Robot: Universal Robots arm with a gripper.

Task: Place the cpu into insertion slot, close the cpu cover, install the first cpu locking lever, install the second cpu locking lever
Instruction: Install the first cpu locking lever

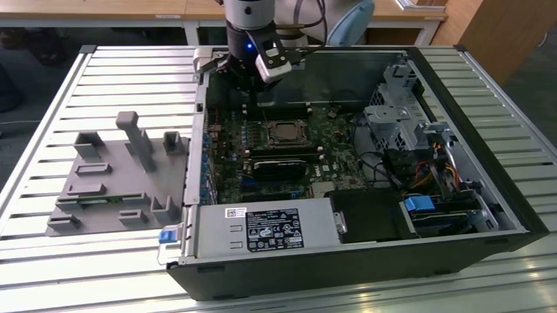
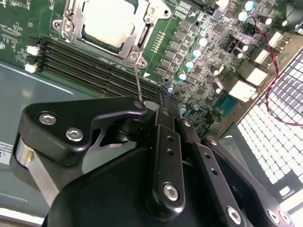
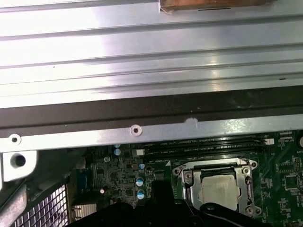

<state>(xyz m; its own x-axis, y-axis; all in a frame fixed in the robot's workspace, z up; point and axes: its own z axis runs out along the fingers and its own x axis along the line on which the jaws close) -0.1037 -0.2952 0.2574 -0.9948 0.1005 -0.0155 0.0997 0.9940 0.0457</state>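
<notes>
Cpu [image 2: 105, 21] lies seated under the closed cover [image 2: 143, 34]. Gripper [image 2: 149, 104] looks clamped shut on the tip of the thin lever [image 2: 138, 80], which runs from the cover's corner, though the contact itself is hard to see. Doing this well likely means following the lever's own arc, pressing it down and sideways under its catch, without scraping the board [image 2: 208, 56].

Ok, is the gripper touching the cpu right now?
Apart. In the second wrist view the gripper sits clear of the cpu, with the long memory slots lying between them.
</notes>
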